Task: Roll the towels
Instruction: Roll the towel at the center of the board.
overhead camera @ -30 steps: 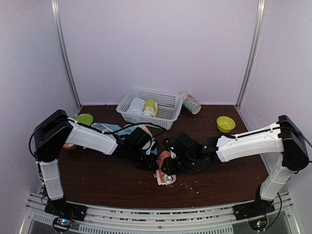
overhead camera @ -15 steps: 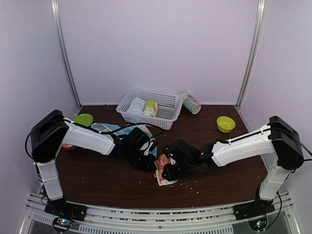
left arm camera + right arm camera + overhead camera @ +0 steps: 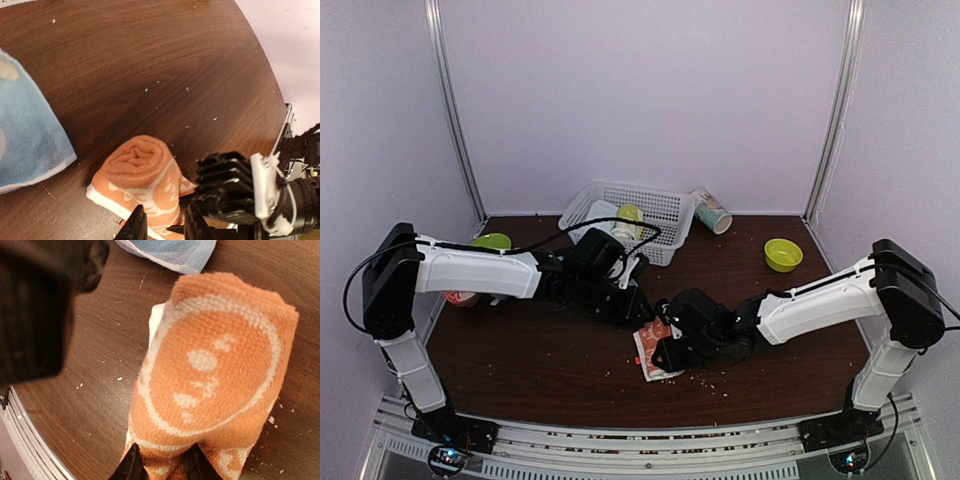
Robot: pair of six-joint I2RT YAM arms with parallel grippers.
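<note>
Where the arms meet mid-table (image 3: 540, 365), right end effector (image 3: 665, 352) sits on the peach towel (image 3: 648, 363), with left end effector (image 3: 632, 303) just far-left of it.
Left wrist: peach towel (image 3: 145, 172) rolled, blue towel (image 3: 25, 130) flat nearby. Fingers slightly apart; grip unclear.
Right wrist: fingers pinch peach towel (image 3: 215, 365).

Rolled peach-orange towel (image 3: 142, 170) lies on table (image 3: 150, 50); light blue towel (image 3: 22, 130) flat, unrolled, near, not touching.

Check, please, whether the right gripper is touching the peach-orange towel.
Touching. The right wrist view shows the right gripper pinching the peach-orange towel between its fingertips.
</note>
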